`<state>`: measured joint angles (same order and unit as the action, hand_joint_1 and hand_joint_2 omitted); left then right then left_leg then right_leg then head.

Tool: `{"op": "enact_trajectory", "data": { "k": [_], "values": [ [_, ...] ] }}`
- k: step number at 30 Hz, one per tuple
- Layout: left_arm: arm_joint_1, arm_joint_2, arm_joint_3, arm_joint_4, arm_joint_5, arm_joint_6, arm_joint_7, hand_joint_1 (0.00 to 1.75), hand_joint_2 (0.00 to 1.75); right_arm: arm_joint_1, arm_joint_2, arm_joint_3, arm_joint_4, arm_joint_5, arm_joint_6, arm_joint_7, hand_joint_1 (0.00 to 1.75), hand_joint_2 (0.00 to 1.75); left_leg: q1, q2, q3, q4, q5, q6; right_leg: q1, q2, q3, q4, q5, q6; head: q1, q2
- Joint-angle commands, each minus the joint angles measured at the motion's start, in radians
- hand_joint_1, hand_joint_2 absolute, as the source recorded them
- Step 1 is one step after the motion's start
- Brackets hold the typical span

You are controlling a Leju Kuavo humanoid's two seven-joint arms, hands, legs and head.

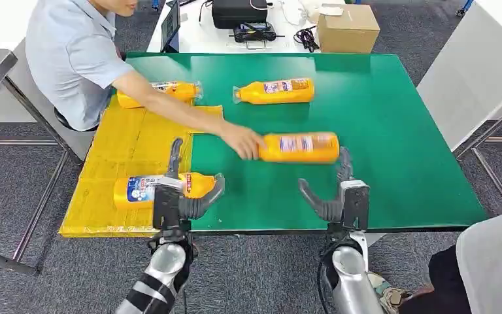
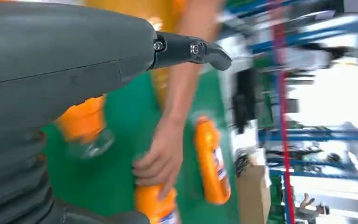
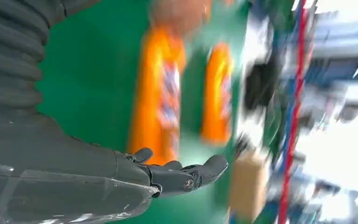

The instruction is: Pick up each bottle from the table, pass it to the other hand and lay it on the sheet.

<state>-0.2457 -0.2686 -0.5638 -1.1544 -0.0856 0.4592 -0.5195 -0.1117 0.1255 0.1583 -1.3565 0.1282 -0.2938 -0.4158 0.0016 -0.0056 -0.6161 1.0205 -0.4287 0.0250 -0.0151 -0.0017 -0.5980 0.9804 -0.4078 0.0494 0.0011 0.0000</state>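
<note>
Several orange bottles lie flat. One bottle (image 1: 145,189) rests on the yellow sheet (image 1: 131,147) at its near end, and my left hand (image 1: 182,196) hovers over its cap end with fingers spread, holding nothing. The left wrist view shows this bottle (image 2: 81,122) loose under my left hand (image 2: 98,60). A person's hand (image 1: 243,140) holds another bottle (image 1: 301,147) on the green table (image 1: 399,131), just beyond my right hand (image 1: 334,196), which is open and empty. A third bottle (image 1: 276,91) lies farther back on the green. A fourth bottle (image 1: 163,91) lies at the sheet's far edge.
A person in a grey shirt (image 1: 72,52) sits at the table's left, arm reaching across the sheet. A cardboard box (image 1: 348,27) and black equipment (image 1: 238,13) stand beyond the far edge. Another person's clothing (image 1: 493,261) is at the near right.
</note>
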Motion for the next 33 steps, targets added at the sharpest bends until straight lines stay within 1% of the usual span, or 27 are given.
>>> {"op": "enact_trajectory", "data": {
  "k": [1, 2, 3, 4, 6, 7, 8, 9, 10, 11, 12, 13, 17, 18, 19, 20, 22, 23, 25, 26, 27, 29, 31, 32, 33],
  "values": [
    [0.059, 0.02, 0.035, -0.088, 0.177, -0.114, 0.006, 0.0, 1.75, 0.026, -0.024, -0.046, -0.047, 0.281, -0.291, -0.117, 0.0, 1.75, 0.0, 0.001, 0.004, 0.0, -0.002, -0.001, 0.001, 0.001, 0.003, 0.0, -0.001, -0.002, 0.0, 0.0],
    [0.054, 0.034, 0.01, -0.087, 0.203, -0.127, -0.023, 0.0, 1.75, 0.041, -0.051, -0.04, -0.05, 0.47, -0.404, -0.074, 0.0, 1.75, 0.0, 0.0, 0.002, -0.001, -0.001, -0.001, 0.0, 0.0, 0.002, 0.0, -0.001, -0.001, 0.0, 0.0],
    [0.061, 0.037, 0.004, -0.088, 0.206, -0.121, -0.032, 0.0, 1.75, 0.05, -0.065, -0.042, -0.057, 0.471, -0.396, -0.065, 0.0, 1.75, 0.0, 0.001, 0.005, -0.001, -0.002, -0.001, 0.001, 0.0, 0.005, 0.0, -0.002, -0.002, 0.0, 0.0],
    [0.093, 0.055, -0.011, -0.113, 0.198, -0.119, -0.04, 0.0, 1.75, 0.066, -0.088, -0.049, -0.058, 0.496, -0.379, -0.041, 0.0, 1.75, 0.0, -0.001, 0.004, -0.001, -0.001, -0.001, 0.0, -0.001, 0.004, -0.001, -0.002, -0.002, 0.0, 0.0],
    [0.129, 0.071, -0.024, -0.142, 0.192, -0.118, -0.046, 0.0, 1.75, 0.078, -0.095, -0.066, -0.054, 0.516, -0.394, -0.054, 0.0, 1.75, 0.0, -0.002, 0.006, -0.002, -0.001, -0.001, 0.001, -0.003, 0.007, -0.002, -0.002, -0.002, 0.0, 0.0],
    [0.148, 0.079, -0.028, -0.155, 0.191, -0.121, -0.043, 0.0, 1.75, 0.089, -0.089, -0.088, -0.054, 0.563, -0.404, -0.046, 0.0, 1.75, 0.0, 0.0, 0.007, -0.003, -0.002, -0.001, 0.001, -0.001, 0.007, -0.003, -0.002, -0.002, 0.0, 0.0],
    [0.165, 0.086, -0.035, -0.161, 0.183, -0.121, -0.04, 0.0, 1.75, 0.096, -0.08, -0.112, -0.049, 0.611, -0.404, -0.044, 0.0, 1.75, 0.0, 0.0, 0.005, -0.002, -0.001, -0.001, 0.0, -0.001, 0.005, -0.002, -0.001, -0.001, 0.0, 0.0],
    [0.176, 0.093, -0.043, -0.158, 0.162, -0.116, -0.02, 0.0, 1.75, 0.097, -0.067, -0.144, -0.027, 0.705, -0.404, -0.023, 0.0, 1.75, 0.0, 0.0, 0.004, -0.002, -0.001, -0.001, 0.0, 0.0, 0.004, -0.002, -0.001, -0.001, 0.0, 0.0],
    [0.183, 0.098, -0.046, -0.152, 0.149, -0.112, -0.018, 0.0, 1.75, 0.091, -0.074, -0.14, 0.004, 0.722, -0.404, -0.004, 0.0, 1.75, 0.0, 0.001, 0.007, -0.003, -0.002, -0.001, 0.0, 0.0, 0.006, -0.003, -0.002, -0.002, 0.0, 0.0],
    [0.188, 0.1, -0.052, -0.142, 0.102, -0.081, -0.032, 0.0, 1.75, 0.076, -0.101, -0.107, 0.064, 0.743, -0.404, 0.032, 0.0, 1.75, 0.0, 0.0, 0.005, -0.002, -0.002, -0.001, 0.0, 0.0, 0.005, -0.002, -0.001, -0.001, 0.0, 0.0],
    [0.19, 0.101, -0.054, -0.14, 0.096, -0.078, -0.035, 0.0, 1.75, 0.069, -0.105, -0.103, 0.085, 0.756, -0.404, 0.039, 0.0, 1.75, 0.0, 0.001, 0.005, -0.002, -0.001, -0.001, 0.0, 0.0, 0.005, -0.003, -0.001, -0.001, 0.0, 0.0],
    [0.192, 0.099, -0.055, -0.138, 0.092, -0.081, -0.031, 0.0, 1.75, 0.044, -0.131, -0.074, 0.156, 0.865, -0.403, 0.092, 0.0, 1.75, 0.001, 0.001, 0.007, -0.003, -0.002, -0.001, 0.001, 0.001, 0.007, -0.003, -0.001, -0.002, 0.0, 0.0],
    [0.186, 0.095, -0.053, -0.139, 0.097, -0.085, -0.021, 0.0, 1.75, 0.008, -0.139, -0.058, 0.211, 0.848, -0.403, 0.099, 0.0, 1.75, 0.0, 0.001, 0.002, -0.001, -0.002, -0.001, 0.0, 0.001, 0.002, -0.002, 0.0, -0.001, 0.0, 0.0],
    [0.186, 0.095, -0.053, -0.139, 0.097, -0.085, -0.021, 0.0, 1.75, 0.008, -0.139, -0.058, 0.211, 0.848, -0.403, 0.099, 0.0, 1.75, 0.001, 0.003, 0.008, -0.003, -0.003, -0.002, 0.001, 0.002, 0.008, -0.004, -0.001, -0.003, 0.0, 0.0],
    [0.182, 0.093, -0.052, -0.138, 0.1, -0.087, -0.016, 0.0, 1.75, -0.005, -0.147, -0.042, 0.225, 0.851, -0.4, 0.108, 0.0, 1.75, 0.0, 0.002, 0.003, -0.001, -0.002, -0.001, 0.0, 0.002, 0.003, -0.002, 0.0, -0.001, 0.0, 0.0],
    [0.175, 0.089, -0.051, -0.135, 0.108, -0.085, -0.009, 0.0, 1.75, -0.037, -0.16, -0.015, 0.259, 0.864, -0.398, 0.122, 0.0, 1.75, 0.001, 0.003, 0.006, -0.002, -0.003, -0.002, 0.001, 0.003, 0.005, -0.002, -0.001, -0.002, 0.0, 0.0],
    [0.153, 0.081, -0.048, -0.131, 0.127, -0.074, -0.002, 0.0, 1.75, -0.12, -0.166, 0.019, 0.335, 0.832, -0.367, 0.126, 0.0, 1.75, 0.0, 0.003, 0.003, -0.001, -0.002, -0.001, 0.0, 0.003, 0.003, -0.002, 0.0, -0.001, 0.0, 0.0],
    [0.143, 0.079, -0.049, -0.131, 0.133, -0.072, 0.001, 0.0, 1.75, -0.153, -0.165, 0.03, 0.366, 0.824, -0.359, 0.124, 0.0, 1.75, 0.0, 0.004, 0.006, -0.002, -0.003, -0.002, 0.0, 0.004, 0.005, -0.002, -0.001, -0.002, 0.0, 0.0],
    [0.126, 0.077, -0.057, -0.129, 0.133, -0.055, 0.003, 0.0, 1.75, -0.223, -0.158, 0.05, 0.438, 0.803, -0.333, 0.117, 0.0, 1.75, 0.0, 0.007, 0.002, 0.0, -0.002, -0.001, 0.0, 0.006, 0.001, -0.001, 0.001, -0.001, 0.0, 0.0],
    [0.124, 0.076, -0.057, -0.129, 0.133, -0.053, 0.004, 0.0, 1.75, -0.231, -0.156, 0.052, 0.445, 0.801, -0.332, 0.117, 0.0, 1.75, 0.0, 0.004, 0.001, -0.001, -0.001, -0.001, 0.0, 0.004, 0.001, -0.001, 0.001, -0.001, 0.0, 0.0],
    [0.124, 0.076, -0.057, -0.129, 0.133, -0.053, 0.004, 0.0, 1.75, -0.231, -0.156, 0.052, 0.445, 0.801, -0.332, 0.117, 0.0, 1.75, 0.0, 0.008, 0.004, 0.0, -0.002, -0.001, 0.0, 0.007, 0.002, -0.001, 0.001, -0.002, 0.0, 0.0],
    [0.117, 0.074, -0.064, -0.121, 0.138, -0.047, 0.004, 0.0, 1.75, -0.263, -0.148, 0.061, 0.499, 0.789, -0.322, 0.11, 0.0, 1.75, 0.0, 0.003, 0.002, -0.001, -0.001, -0.001, 0.001, 0.003, 0.002, -0.001, 0.001, -0.001, 0.0, 0.0],
    [0.111, 0.07, -0.07, -0.11, 0.14, -0.037, 0.002, 0.0, 1.75, -0.287, -0.138, 0.065, 0.546, 0.773, -0.308, 0.106, 0.0, 1.75, 0.001, 0.005, 0.007, -0.001, -0.002, -0.002, 0.001, 0.004, 0.006, -0.001, 0.0, -0.003, 0.0, 0.0],
    [0.104, 0.068, -0.076, -0.101, 0.141, -0.033, 0.002, 0.0, 1.75, -0.302, -0.133, 0.068, 0.583, 0.769, -0.307, 0.105, 0.0, 1.75, 0.0, 0.003, 0.003, -0.001, 0.0, 0.0, 0.0, 0.002, 0.003, -0.001, 0.0, -0.001, 0.0, 0.0],
    [0.099, 0.066, -0.08, -0.093, 0.143, -0.031, 0.002, 0.0, 1.75, -0.311, -0.13, 0.07, 0.606, 0.766, -0.317, 0.102, 0.0, 1.75, 0.0, 0.004, 0.005, -0.001, -0.001, 0.0, 0.001, 0.003, 0.005, -0.001, 0.0, -0.002, 0.0, 0.0]
  ]
}}
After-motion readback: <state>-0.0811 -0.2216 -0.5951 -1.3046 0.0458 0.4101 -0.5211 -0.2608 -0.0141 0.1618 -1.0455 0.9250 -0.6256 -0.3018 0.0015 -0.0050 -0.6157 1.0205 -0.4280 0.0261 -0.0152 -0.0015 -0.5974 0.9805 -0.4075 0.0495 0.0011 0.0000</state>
